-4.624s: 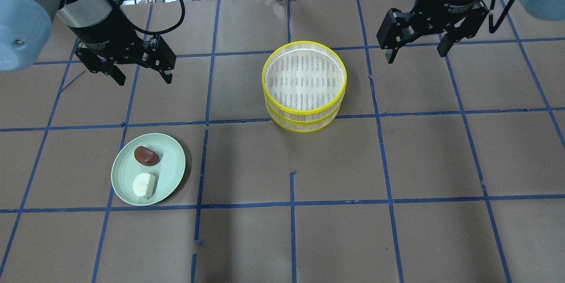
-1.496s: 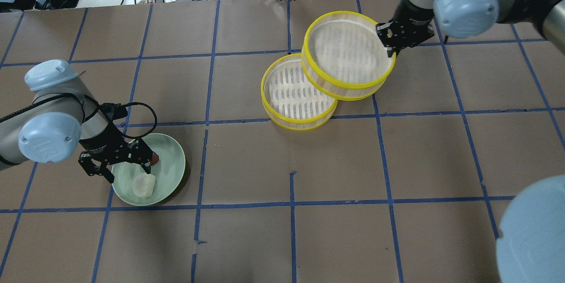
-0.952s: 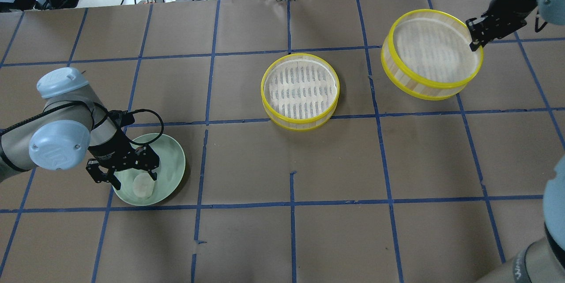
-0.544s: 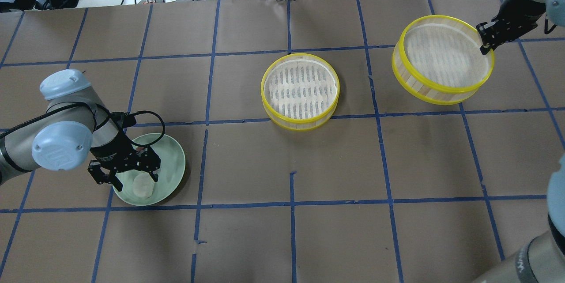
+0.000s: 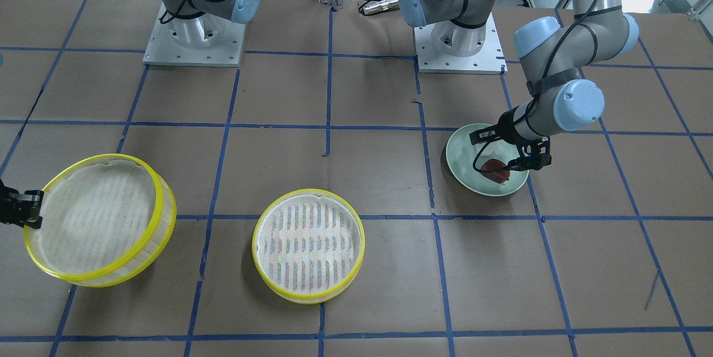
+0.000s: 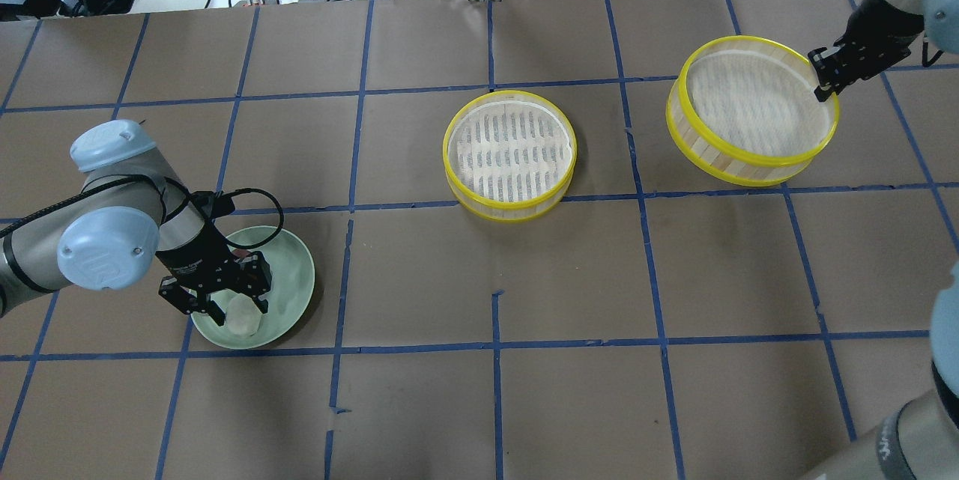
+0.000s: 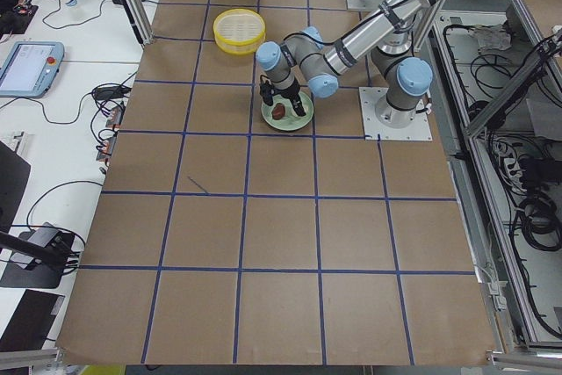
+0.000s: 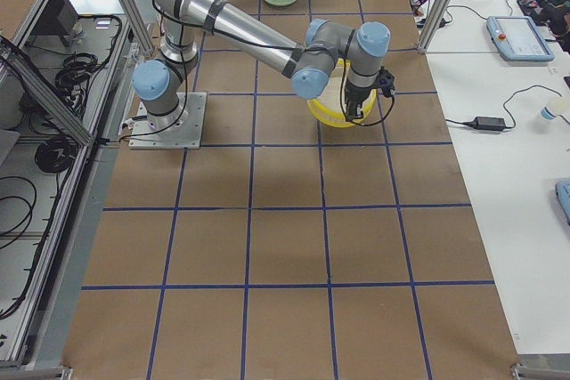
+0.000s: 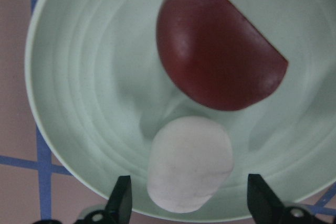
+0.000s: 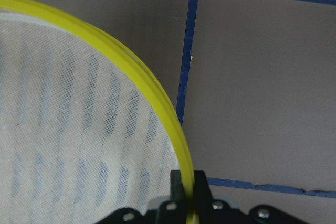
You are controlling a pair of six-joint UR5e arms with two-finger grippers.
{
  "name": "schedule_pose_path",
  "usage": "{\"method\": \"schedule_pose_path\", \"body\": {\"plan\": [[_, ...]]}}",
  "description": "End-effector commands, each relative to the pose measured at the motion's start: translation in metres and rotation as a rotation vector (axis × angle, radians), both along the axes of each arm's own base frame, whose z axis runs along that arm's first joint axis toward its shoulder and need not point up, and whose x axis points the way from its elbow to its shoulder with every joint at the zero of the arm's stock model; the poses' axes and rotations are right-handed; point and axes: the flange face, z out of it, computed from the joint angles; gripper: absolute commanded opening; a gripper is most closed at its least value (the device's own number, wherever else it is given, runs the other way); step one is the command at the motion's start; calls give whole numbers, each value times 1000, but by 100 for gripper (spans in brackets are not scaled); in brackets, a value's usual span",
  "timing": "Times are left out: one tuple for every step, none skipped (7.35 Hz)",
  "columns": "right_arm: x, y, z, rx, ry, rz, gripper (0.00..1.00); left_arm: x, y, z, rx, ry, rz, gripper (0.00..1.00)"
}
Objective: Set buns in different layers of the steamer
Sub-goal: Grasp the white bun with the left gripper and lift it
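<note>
"Left wrist-mounted view: where are the buns?"

"Both lie in the pale green plate (image 9: 68, 103). The white bun (image 9: 190, 163) sits near the plate's rim. The dark bun (image 9: 218, 45) lies just beside it, further in."

"State of the left end effector (image 9: 190, 203)?"

"Spread. Its fingers (image 9: 122, 200) stand one on each side of the white bun, with a gap visible on both sides. Neither finger touches the bun."

"And the steamer layers?"

"In the overhead exterior view, the centre steamer tray (image 6: 509, 204) rests flat on the worktop (image 6: 569, 278), well apart from the plate. Its cloth lining carries nothing. The held steamer tray (image 6: 738, 165) is off to the robot's right, apart from the centre tray, and sits tilted. Its cloth lining also carries nothing. Whether its underside touches the worktop cannot be determined."

"State of the right end effector (image 10: 184, 182)?"

"Pinched on the yellow rim of the held steamer tray. The right wrist-mounted view shows one finger inside the rim and one outside, pressed against the wall."
</note>
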Motion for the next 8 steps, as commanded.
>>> {"method": "schedule_pose_path", "body": {"plan": [[1, 3, -5, 9, -5, -3, 7, -2, -1, -1, -7, 22, 10, 2], [1, 3, -5, 9, -5, -4, 7, -1, -5, 2, -35, 10, 9, 1], [1, 3, -4, 7, -4, -6, 7, 1, -10, 11, -62, -1, 11, 1], [1, 3, -5, 9, -5, -6, 7, -2, -11, 23, -87, -25, 34, 1], [1, 3, -5, 10, -5, -6, 7, -5, -16, 44, -129, -60, 73, 1], [1, 3, -5, 10, -5, -9, 7, -14, -17, 71, -175, -78, 71, 1], [1, 3, -4, 9, -3, -10, 7, -32, -14, 97, -209, -88, 51, 1], [1, 3, -1, 5, -2, -15, 7, -51, -19, 125, -255, -104, 42, 2]]}}
